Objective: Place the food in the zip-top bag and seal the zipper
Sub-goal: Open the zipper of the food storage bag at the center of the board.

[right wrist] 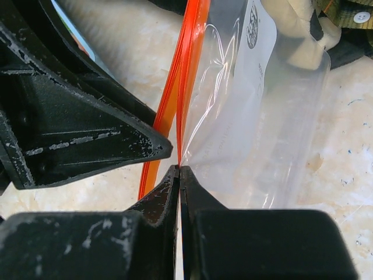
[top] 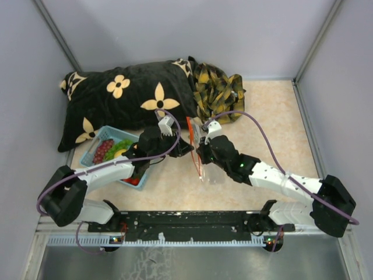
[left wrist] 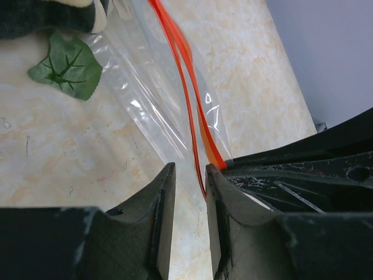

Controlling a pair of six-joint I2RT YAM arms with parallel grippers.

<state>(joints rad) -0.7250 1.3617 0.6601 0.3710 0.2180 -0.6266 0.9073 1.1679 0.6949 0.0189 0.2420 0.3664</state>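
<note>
Status, all places relative to the pillow (top: 128, 99) (black, cream flowers):

- zip-top bag (top: 213, 174) is held up on edge off the pillow's right end, on the arm-base side, between the two grippers. Its zipper (top: 194, 143) runs from the pillow's edge toward the bases.
- right gripper (top: 201, 154) – fingers fully closed on the bag's top edge. The right wrist view shows the tips (right wrist: 179, 173) meeting right on the zipper (right wrist: 185, 76), with the clear film (right wrist: 262, 128) hanging off to one side.
- left gripper (top: 184, 147) – jaws narrow, not closed. The left wrist view shows a slim gap (left wrist: 190, 182). The zipper (left wrist: 186, 87) drops into it and lies against one finger, clear of the other. Clear film (left wrist: 140, 87) also runs into the gap.
- zipper tracks are split: two orange strands diverge in both wrist views, so the mouth is unsealed along that stretch.
- food sits in the light-blue basket (top: 93, 158), tucked against the pillow's near edge toward its left end: purple grapes (top: 104, 150), green leaves (top: 120, 146), red berries (top: 133, 181).
- one loose green leaf (left wrist: 67, 64) lies flat on the table (top: 274, 128), just off the pillow's edge (left wrist: 46, 17) and beside the bag film. Whether it touches the film I cannot tell.
- plaid cloth (top: 218, 90) is bunched against the pillow's right end, on the far side of the bag.
</note>
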